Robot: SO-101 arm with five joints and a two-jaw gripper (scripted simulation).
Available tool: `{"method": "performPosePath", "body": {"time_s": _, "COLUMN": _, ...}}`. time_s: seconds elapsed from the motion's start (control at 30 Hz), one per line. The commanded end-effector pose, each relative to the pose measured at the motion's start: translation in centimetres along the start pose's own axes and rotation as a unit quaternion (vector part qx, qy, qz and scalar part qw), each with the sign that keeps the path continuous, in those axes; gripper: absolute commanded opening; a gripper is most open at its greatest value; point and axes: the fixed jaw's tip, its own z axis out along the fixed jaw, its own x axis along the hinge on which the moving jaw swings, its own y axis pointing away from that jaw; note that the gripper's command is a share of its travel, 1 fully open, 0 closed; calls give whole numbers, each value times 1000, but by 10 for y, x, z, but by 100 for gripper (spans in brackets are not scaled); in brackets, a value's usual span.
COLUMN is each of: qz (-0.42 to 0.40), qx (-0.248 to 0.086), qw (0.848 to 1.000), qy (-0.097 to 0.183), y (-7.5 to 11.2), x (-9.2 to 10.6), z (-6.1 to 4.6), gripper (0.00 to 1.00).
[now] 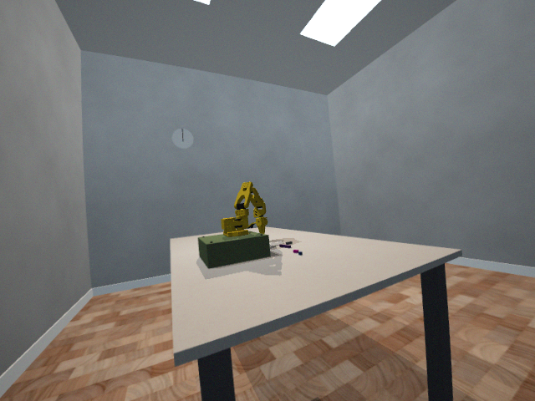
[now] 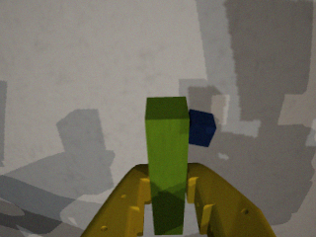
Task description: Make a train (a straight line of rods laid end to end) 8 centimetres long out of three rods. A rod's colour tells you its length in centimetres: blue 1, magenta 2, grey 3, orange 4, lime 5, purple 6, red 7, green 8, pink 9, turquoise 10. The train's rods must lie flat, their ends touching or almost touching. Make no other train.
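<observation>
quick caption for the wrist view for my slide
Gripper shut on a lime rod, held above the table beside a blue rod.

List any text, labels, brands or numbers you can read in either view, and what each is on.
None: no readable text in either view.
The wall clock shows a bare face with one dark hand, no numerals.
The arm, its green base, the table and the rods carry no markings.
The lime rod in the gripper and the blue rod are plain.
</observation>
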Motion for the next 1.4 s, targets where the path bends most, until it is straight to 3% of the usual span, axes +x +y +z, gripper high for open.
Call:
{"method": "performPosePath", "body": {"time_s": 0.0, "qz": 77, "qx": 2, "qw": 997, "qy": -2, "y": -3, "x": 22, "z": 3, "gripper": 0}}
{"method": "performPosePath", "body": {"time_s": 0.23, "qz": 116, "qx": 2, "qw": 993, "qy": -2, "y": -3, "x": 34, "z": 4, "gripper": 0}}
{"method": "performPosePath", "body": {"time_s": 1.37, "qz": 135, "qx": 3, "qw": 991, "qy": -2, "y": -3, "x": 38, "z": 2, "gripper": 0}}
